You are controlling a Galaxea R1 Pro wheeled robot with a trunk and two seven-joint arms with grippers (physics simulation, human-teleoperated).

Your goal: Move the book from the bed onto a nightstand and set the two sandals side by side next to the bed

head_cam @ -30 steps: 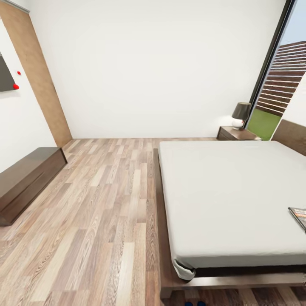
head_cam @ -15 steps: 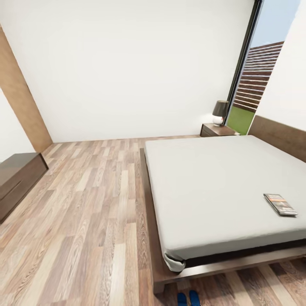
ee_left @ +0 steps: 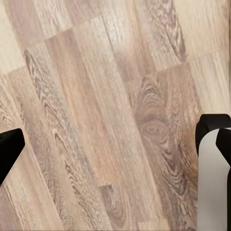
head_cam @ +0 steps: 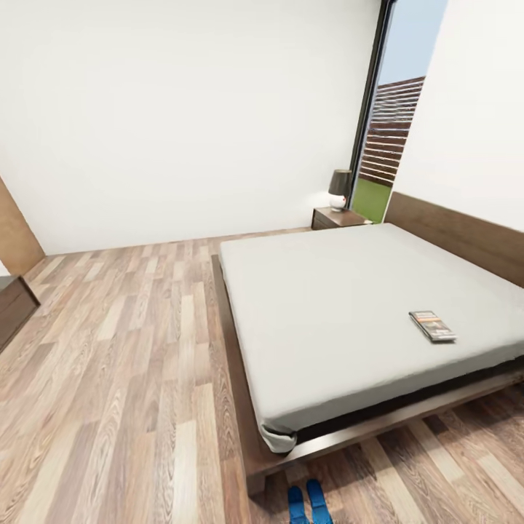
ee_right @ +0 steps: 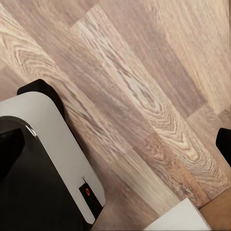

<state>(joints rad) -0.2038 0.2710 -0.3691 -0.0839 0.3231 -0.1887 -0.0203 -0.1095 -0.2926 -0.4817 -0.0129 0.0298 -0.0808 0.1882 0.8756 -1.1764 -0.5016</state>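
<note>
On the pale-grey mattress of the bed (head_cam: 342,306), near its closer side edge, lies the book (head_cam: 432,325), thin and flat, dark-covered with an orange band. Both blue sandals (head_cam: 308,503) sit together on the wood-plank floor (head_cam: 131,364) by the frame's corner. My left gripper (ee_left: 115,144) and right gripper (ee_right: 120,139) hang released, fingers apart, over grainy planks. I should roll round to the book's side (glossy nightstand (head_cam: 337,217) waits beyond) before reaching.
</note>
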